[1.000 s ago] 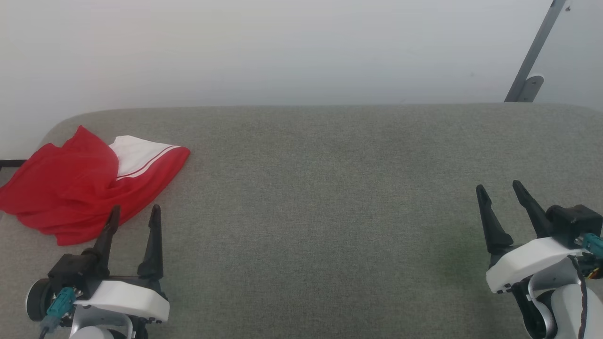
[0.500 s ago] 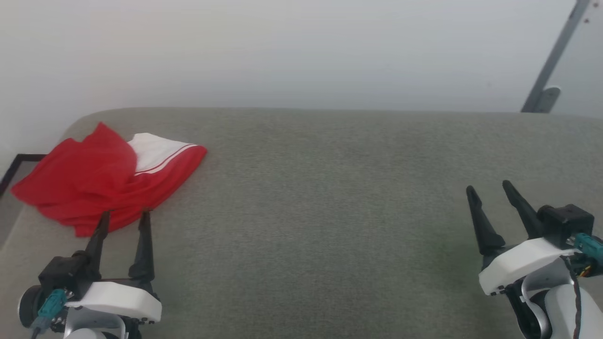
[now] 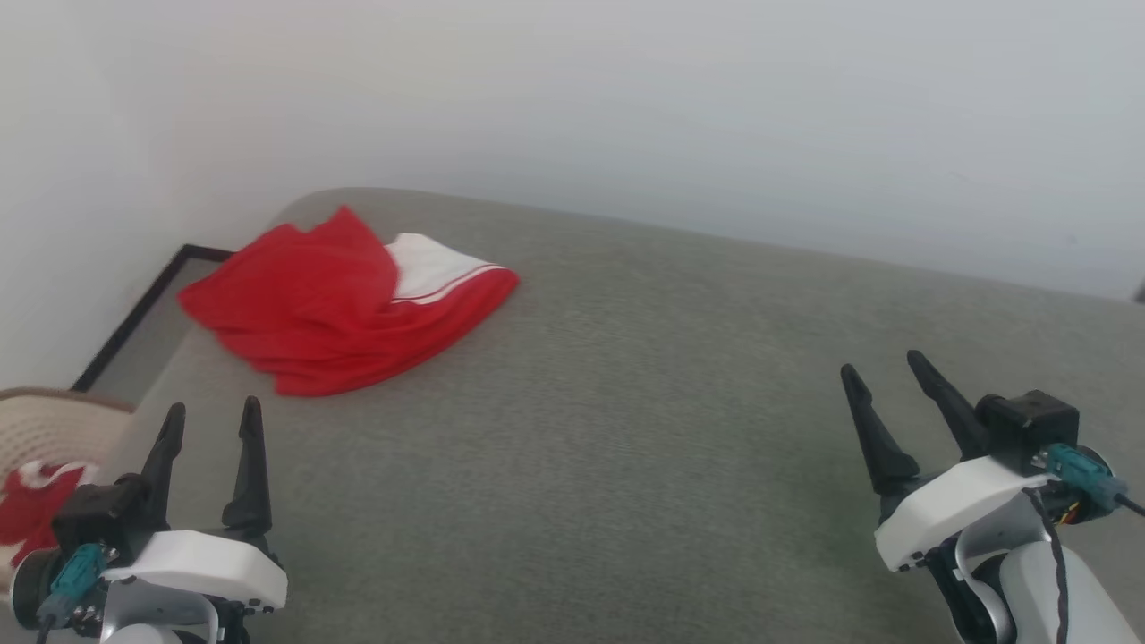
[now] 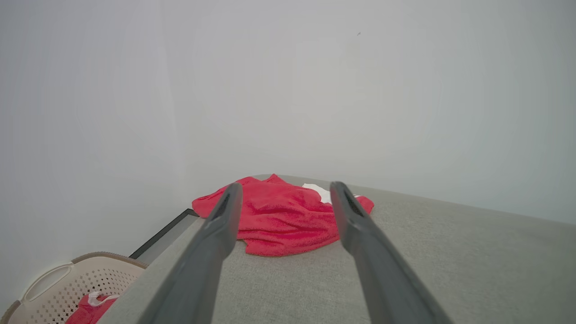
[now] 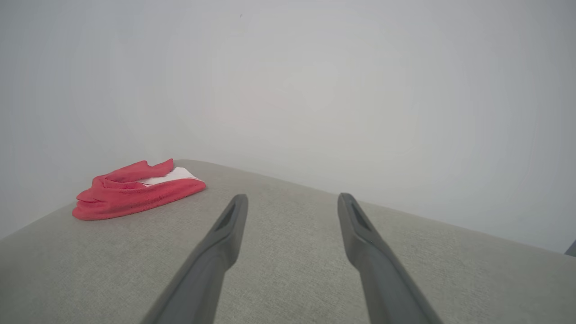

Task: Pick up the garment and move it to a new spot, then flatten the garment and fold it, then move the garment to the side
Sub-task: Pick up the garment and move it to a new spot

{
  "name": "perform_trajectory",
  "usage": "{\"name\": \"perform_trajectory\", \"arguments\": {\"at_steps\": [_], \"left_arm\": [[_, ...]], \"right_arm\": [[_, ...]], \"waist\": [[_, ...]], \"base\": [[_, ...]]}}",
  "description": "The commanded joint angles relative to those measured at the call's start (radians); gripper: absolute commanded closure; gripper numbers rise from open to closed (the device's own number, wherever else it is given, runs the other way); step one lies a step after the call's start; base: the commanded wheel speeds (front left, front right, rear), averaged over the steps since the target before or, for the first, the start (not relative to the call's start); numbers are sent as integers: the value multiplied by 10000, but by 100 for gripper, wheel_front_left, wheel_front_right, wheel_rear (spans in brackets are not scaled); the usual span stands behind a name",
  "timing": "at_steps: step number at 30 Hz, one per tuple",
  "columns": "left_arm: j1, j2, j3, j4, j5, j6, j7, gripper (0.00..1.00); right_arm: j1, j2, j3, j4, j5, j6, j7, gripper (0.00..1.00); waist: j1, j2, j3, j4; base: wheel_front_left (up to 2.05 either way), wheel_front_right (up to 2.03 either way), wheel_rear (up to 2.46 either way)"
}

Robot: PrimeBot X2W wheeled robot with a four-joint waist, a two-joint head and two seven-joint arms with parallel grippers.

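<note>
At ten o'clock on the grey cushion (image 3: 644, 420), near its far corner, the garment (image 3: 331, 313) lies crumpled, a white patch on it seemingly a sleeve, apart from my left gripper (image 3: 213, 408) at eight o'clock and my right gripper (image 3: 881, 362) at four, both spread wide and empty.

On the cushioned surface (image 3: 626, 429), at its far left corner: the garment (image 3: 344, 309). Behind the garment, a wall (image 3: 572, 89). Left of the garment and lower, off the surface, a basket (image 3: 63, 425) with a cloth (image 3: 31, 510) in it. Nearer than the garment and apart from it, the left gripper (image 3: 214, 404). Well to the right of the garment, the right gripper (image 3: 879, 361).
</note>
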Motion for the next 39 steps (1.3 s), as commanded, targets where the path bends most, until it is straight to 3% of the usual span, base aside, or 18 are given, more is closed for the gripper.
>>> {"name": "perform_trajectory", "arguments": {"at_steps": [1,12,24,30,39], "left_arm": [[6,34,9,-52,-31,55,26,0],[132,58,8,-275,-159,253,268,0],[-744,22,-277,-14,-446,98,658,0],[-2224,174,-440,959,-602,-84,891,0],[-5235,737,-270,3896,-1193,-417,772,0]], "right_arm": [[-34,37,52,28,76,-3,-48,0],[-19,145,56,250,-28,-3,-179,0],[187,126,-297,79,-68,-3,-144,0],[-116,-67,-411,-418,-158,-3,104,0],[-903,-711,-461,-1499,-214,-3,592,0]], "waist": [[0,0,-138,390],[0,0,-248,1152],[0,0,-44,1563],[0,0,686,1290],[0,0,2689,294]], "base": [[0,0,0],[0,0,0],[0,0,0],[0,0,0],[0,0,0]]}}
